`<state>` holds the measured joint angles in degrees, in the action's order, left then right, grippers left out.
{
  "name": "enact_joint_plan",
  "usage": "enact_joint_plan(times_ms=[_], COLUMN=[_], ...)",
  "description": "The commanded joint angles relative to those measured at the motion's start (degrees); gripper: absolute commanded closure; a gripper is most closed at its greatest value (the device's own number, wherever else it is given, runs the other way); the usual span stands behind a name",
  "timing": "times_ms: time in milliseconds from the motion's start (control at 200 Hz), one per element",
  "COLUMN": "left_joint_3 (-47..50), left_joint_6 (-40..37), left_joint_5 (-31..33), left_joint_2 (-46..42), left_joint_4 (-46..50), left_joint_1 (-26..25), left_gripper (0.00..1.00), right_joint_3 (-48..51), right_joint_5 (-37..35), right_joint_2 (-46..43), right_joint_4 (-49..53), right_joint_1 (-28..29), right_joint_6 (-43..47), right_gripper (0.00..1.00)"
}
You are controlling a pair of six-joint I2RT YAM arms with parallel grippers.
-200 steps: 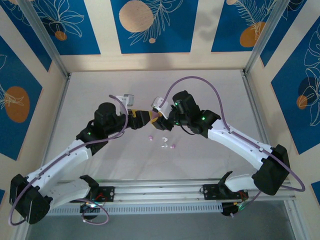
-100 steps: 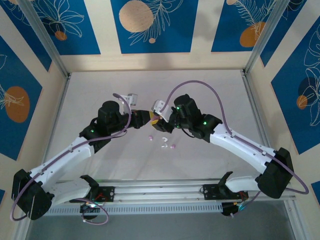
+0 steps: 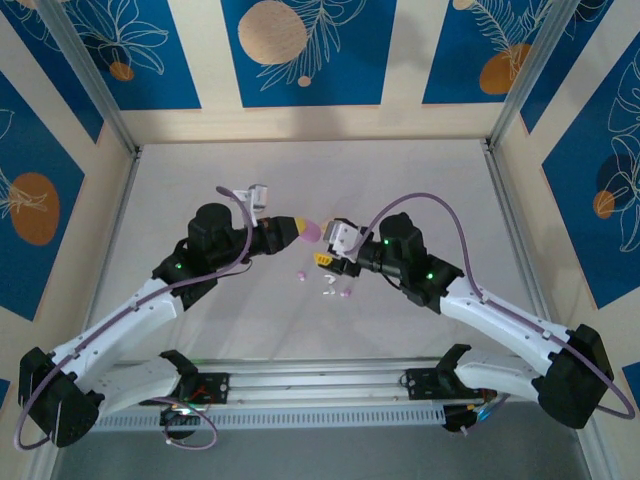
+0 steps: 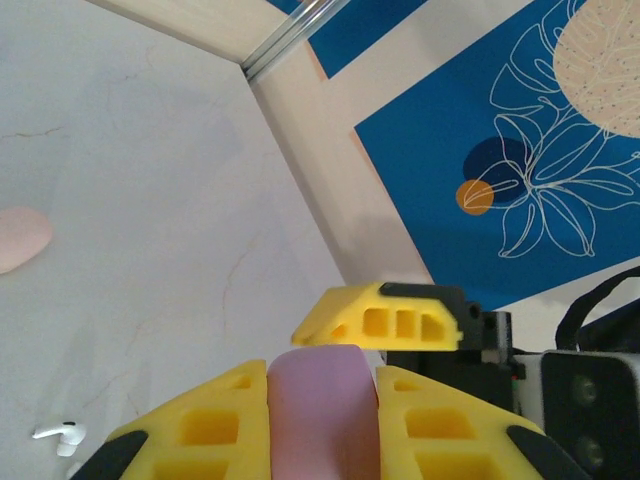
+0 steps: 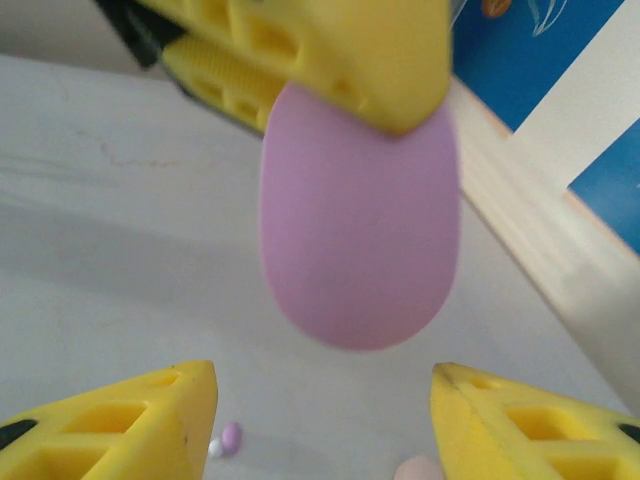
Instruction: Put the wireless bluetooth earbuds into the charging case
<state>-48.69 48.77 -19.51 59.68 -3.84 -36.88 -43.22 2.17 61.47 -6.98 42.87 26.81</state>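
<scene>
A purple pebble-shaped charging case [image 3: 312,232] hangs above the table, and my left gripper [image 3: 298,231] is shut on it. In the left wrist view the case [image 4: 322,410] fills the gap between my yellow fingers [image 4: 200,425]. My right gripper [image 3: 328,260] stands open just right of and below the case, clear of it. From the right wrist the case [image 5: 360,220] hangs ahead of my right gripper [image 5: 325,420], whose fingers are spread wide. Several tiny earbuds lie on the table below: a pink one [image 3: 301,274], white ones [image 3: 327,293] and a purple one [image 3: 346,293]; the purple earbud [image 5: 231,436] shows small.
A pale pink rounded object [image 4: 15,240] lies on the table at the left edge of the left wrist view. One finger of my right gripper [image 4: 385,320] sits close to the held case. A white earbud [image 4: 60,435] lies low left. Walls [image 3: 310,122] enclose the table.
My left gripper has shut on the purple case. The right gripper has opened, let the case go and pulled back to the right and toward the near edge.
</scene>
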Motion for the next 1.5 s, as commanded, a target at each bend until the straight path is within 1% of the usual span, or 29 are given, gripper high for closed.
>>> enact_joint_plan(times_ms=[0,115,220,450,590,615,655,690,745,835,920,975,1060,1130,1201,1316,1406,1491], left_joint_3=[0.08,-0.01,-0.18,-0.31,-0.44,-0.44,-0.25,-0.03,0.69,3.76,8.11,10.48,12.11,11.61,10.94,11.32,10.75,10.04], left_joint_6=[1.59,1.76,1.68,1.64,0.91,0.53,-0.31,-1.64,-4.79,-14.83,-27.33,-35.7,-45.34,-48.66,-49.16,-46.54,-46.05,-46.05], left_joint_5=[-1.11,-1.23,-1.5,-1.5,-1.49,-1.7,-2.3,-2.89,-3.45,-4.87,-6.96,-8.54,-10.2,-11.83,-15.07,-18.26,-19.89,-20.05], left_joint_2=[-0.79,-0.88,-0.88,-1.12,-1.54,-1.58,-1.66,-1.82,-2.46,-5.0,-8.47,-10.51,-12.24,-12.32,-11.84,-11.05,-10.3,-9.77], left_joint_4=[-1.88,-1.96,-1.88,-1.96,-2.09,-2.33,-3.17,-4.08,-5.65,-10.14,-15.0,-16.1,-13.84,-11.27,-11.0,-16.02,-16.37,-15.12], left_joint_1=[0.34,0.32,0.38,0.32,0.36,0.35,0.35,0.32,0.34,0.35,0.35,0.4,0.35,0.35,0.33,0.32,0.32,0.38], left_gripper=[0.85,0.85,0.85,0.84,0.84,0.83,0.77,0.7,0.57,0.4,0.32,0.28,0.25,0.24,0.23,0.25,0.29,0.32], right_joint_3=[-2.26,-3.78,-4.88,-6.05,-6.33,-6.31,-6.57,-6.95,-8.21,-11.1,-14.15,-15.98,-18.19,-19.45,-20.62,-23.05,-24.64,-25.45], right_joint_5=[2.18,5.14,7.68,9.18,9.89,10.15,11.13,12.45,15.02,22.16,29.84,33.69,37.47,39.62,41.24,41.86,41.64,41.52], right_joint_2=[1.2,2.72,3.77,4.4,3.88,3.8,3.56,3.36,3.29,3.62,4.71,5.46,6.24,6.47,6.77,7.99,9.03,9.43], right_joint_4=[-6.71,-6.53,-6.02,-4.07,-1.31,-0.81,-0.11,0.83,3.16,8.66,14.37,17.57,21.22,23.09,24.83,28.95,31.42,32.59], right_joint_1=[-0.51,-0.69,-0.77,-1.44,-2.48,-2.72,-3.13,-3.62,-4.38,-6.0,-7.54,-8.18,-8.64,-8.62,-8.6,-8.17,-7.94,-7.65], right_joint_6=[-0.4,-0.44,-0.56,-1.4,-1.57,-1.74,-2.46,-3.35,-5.1,-8.05,-9.88,-10.25,-9.79,-9.07,-8.14,-5.28,-3.8,-2.75], right_gripper=[0.41,0.41,0.44,0.6,0.64,0.65,0.67,0.67,0.68,0.68,0.68,0.68,0.68,0.68,0.68,0.68,0.68,0.68])
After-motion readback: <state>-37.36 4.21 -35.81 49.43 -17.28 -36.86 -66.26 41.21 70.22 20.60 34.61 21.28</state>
